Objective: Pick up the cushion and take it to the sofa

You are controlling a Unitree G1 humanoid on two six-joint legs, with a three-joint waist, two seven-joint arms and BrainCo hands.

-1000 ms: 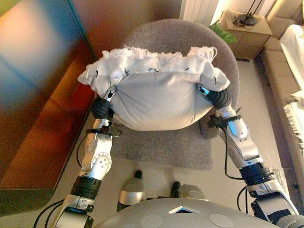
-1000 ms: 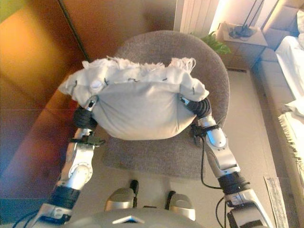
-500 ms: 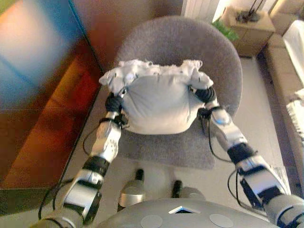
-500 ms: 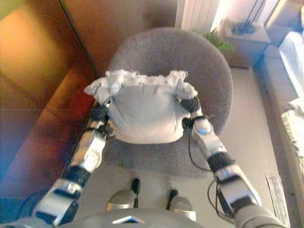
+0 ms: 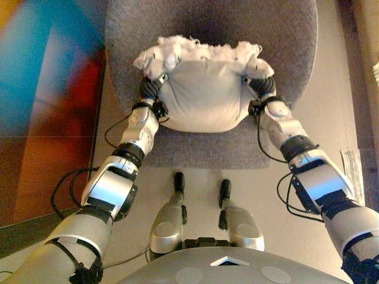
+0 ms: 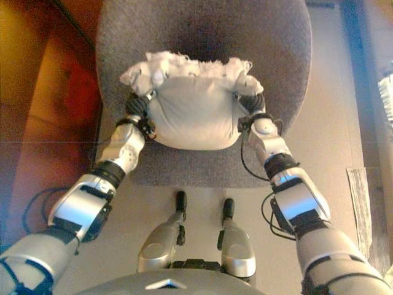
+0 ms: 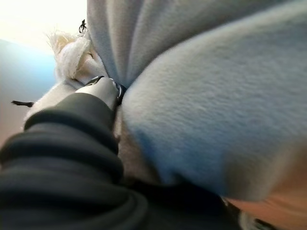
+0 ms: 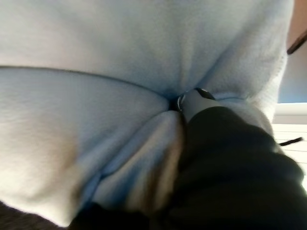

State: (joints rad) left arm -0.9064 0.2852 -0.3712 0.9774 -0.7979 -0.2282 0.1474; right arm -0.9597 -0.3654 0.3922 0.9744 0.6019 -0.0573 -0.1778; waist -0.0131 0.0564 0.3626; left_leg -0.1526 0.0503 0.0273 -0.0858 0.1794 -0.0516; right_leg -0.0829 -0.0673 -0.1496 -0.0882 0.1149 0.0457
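Observation:
The pale grey cushion (image 5: 204, 100) with a white fringed edge is held between both my hands over the seat of a round grey chair (image 5: 207, 23). My left hand (image 5: 151, 89) grips its left side and my right hand (image 5: 260, 87) grips its right side. In the left wrist view a thumb (image 7: 103, 88) digs into a fold of the cushion (image 7: 216, 96). In the right wrist view a thumb (image 8: 194, 100) does the same in the cushion (image 8: 120, 72). The other fingers are hidden behind the cloth. I cannot tell whether the cushion's underside touches the seat.
A glossy brown wooden panel (image 5: 35, 118) runs along the left, close to the chair. Beige floor lies in front of the chair and to its right. A pale strip (image 5: 352, 171) lies on the floor at the right.
The whole view has tipped down and nearer the chair. My arms have stretched forward, and the cushion, still held on both sides, is now farther from my head and lower over the seat.

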